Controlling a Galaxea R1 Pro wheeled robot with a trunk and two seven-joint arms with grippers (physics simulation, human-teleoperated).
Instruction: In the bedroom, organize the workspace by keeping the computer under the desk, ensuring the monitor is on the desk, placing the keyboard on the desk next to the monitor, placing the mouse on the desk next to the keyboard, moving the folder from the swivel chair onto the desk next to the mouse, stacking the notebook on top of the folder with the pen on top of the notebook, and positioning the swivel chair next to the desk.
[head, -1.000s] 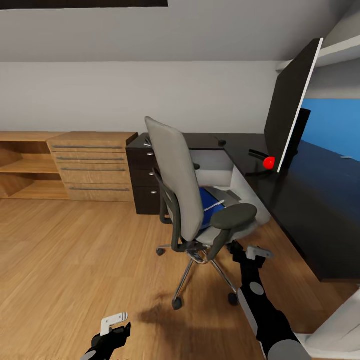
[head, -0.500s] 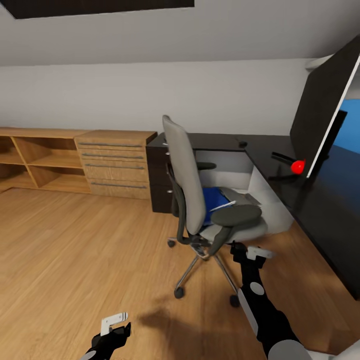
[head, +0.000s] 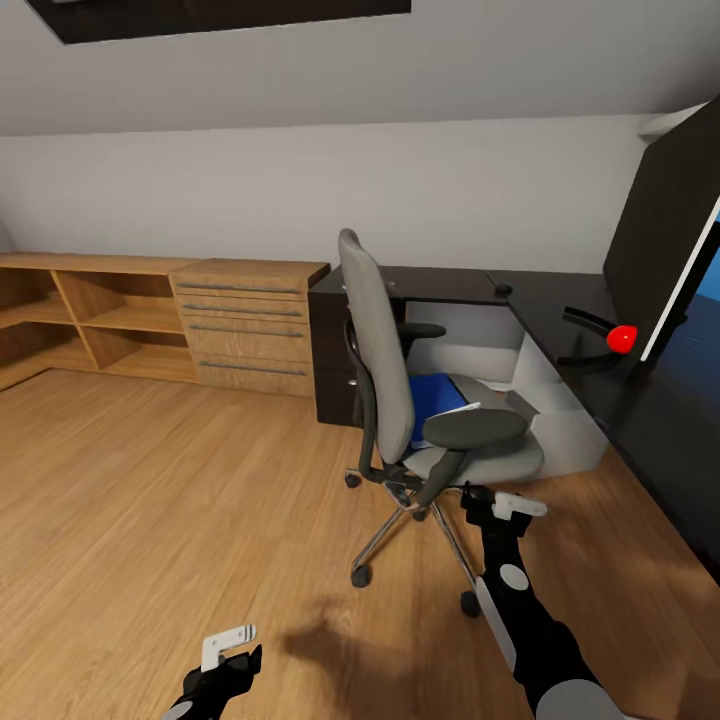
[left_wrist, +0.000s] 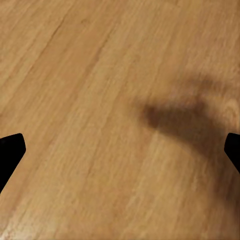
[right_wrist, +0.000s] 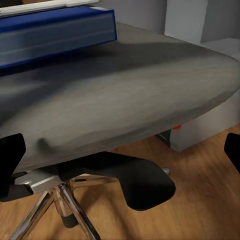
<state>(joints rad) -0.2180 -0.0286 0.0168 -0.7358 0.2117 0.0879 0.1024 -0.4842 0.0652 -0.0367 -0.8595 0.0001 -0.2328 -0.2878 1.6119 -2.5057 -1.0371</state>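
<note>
While the view has swung left since before, right gripper (head: 503, 500) spread wide, empty, just below swivel chair (head: 400, 380) seat, folder (right_wrist: 55, 30) beyond, left gripper (head: 228, 645) wide, empty, over floor (left_wrist: 100, 100).

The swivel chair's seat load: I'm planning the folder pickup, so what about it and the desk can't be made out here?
- Folder on the swivel chair: head view, partly hidden by the backrest and armrest; cut off by the edge in the right wrist view.
- Thin white strip on the folder: too small to identify.
- Monitor: cut off by the right edge.
- Desk: its right part runs out of frame.
</note>
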